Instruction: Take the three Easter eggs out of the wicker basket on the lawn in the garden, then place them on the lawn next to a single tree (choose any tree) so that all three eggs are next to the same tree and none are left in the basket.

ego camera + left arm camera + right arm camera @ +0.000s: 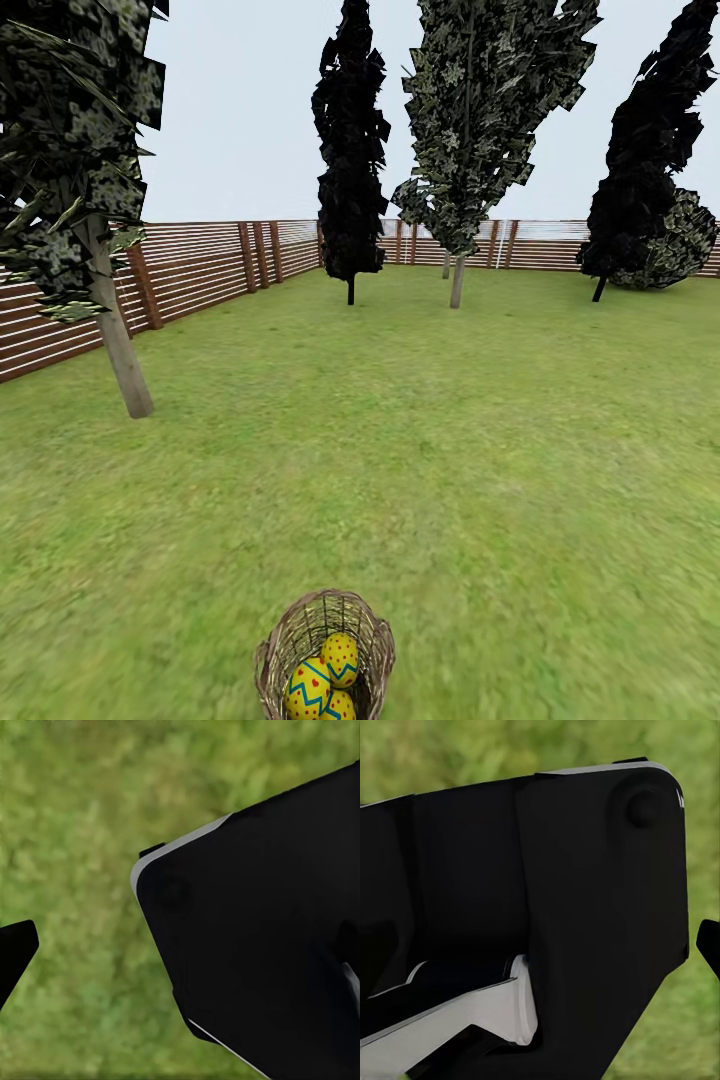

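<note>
The wicker basket [323, 655] sits near on the lawn [450, 450], holding 3 Easter eggs [325, 680]. A tree [115, 340] stands far left. Whether either hand is spread or pressed together, I cannot tell.

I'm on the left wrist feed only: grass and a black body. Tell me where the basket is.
Observer: In the head view the wicker basket stands on the lawn at the bottom centre, right in front of the robot.
Operator: Report what it holds.
Observer: Yellow Easter eggs; I make out three, one with red dots, one with blue zigzags, one cut off by the picture's edge.
Operator: Give me a tree to head for.
Observer: A speckled tree with a pale trunk stands ahead to the left, near the slatted fence.
Operator: Report the right wrist feed.
Observer: Black robot bodywork close up, grass behind.
</note>
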Tool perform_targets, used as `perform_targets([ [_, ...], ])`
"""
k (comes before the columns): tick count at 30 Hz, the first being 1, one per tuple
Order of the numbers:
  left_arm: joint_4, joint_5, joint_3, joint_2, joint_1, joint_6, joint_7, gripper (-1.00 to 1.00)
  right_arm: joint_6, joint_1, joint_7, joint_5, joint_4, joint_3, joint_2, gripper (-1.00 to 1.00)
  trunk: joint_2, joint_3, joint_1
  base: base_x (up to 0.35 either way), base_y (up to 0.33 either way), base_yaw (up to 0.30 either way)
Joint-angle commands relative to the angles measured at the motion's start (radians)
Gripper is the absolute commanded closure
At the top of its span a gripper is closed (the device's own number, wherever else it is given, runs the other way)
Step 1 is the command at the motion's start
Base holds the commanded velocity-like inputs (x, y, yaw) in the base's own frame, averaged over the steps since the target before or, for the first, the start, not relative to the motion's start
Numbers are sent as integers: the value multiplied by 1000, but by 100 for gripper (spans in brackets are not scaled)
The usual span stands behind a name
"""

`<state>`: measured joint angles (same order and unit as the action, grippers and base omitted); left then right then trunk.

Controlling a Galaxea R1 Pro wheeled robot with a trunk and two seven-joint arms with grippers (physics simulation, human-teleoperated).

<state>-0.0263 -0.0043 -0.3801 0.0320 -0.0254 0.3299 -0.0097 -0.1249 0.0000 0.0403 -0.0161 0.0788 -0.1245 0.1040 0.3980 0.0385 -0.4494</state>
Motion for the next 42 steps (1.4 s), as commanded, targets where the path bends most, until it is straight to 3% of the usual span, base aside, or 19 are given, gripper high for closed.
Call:
perform_targets([
  [1, 0, 0, -2, 0, -1, 3, -1, -100, -2, 0, 4, -2, 1, -7, 0, -100, 2, 2, -1, 0, 0, 0],
  [12, 0, 0, -2, 0, -1, 3, 1, -100, -2, 0, 4, -1, 1, -7, 0, -100, 2, 2, -1, 0, 0, 0],
  [31, -9, 8, 0, 0, -8, 3, 56, -100, -4, 0, 0, -3, 14, -14, -4, -100, 2, 2, -1, 0, 0, 0],
  [38, -10, 5, 0, 9, -16, 3, 60, -100, -4, 1, -10, -1, 18, -92, -11, -100, 2, 2, -1, 0, 0, 0],
  [42, -10, 4, 0, 16, -23, 3, 61, -100, -3, 2, -11, 0, 41, -137, -30, -100, 2, 2, -1, 0, 0, 0],
])
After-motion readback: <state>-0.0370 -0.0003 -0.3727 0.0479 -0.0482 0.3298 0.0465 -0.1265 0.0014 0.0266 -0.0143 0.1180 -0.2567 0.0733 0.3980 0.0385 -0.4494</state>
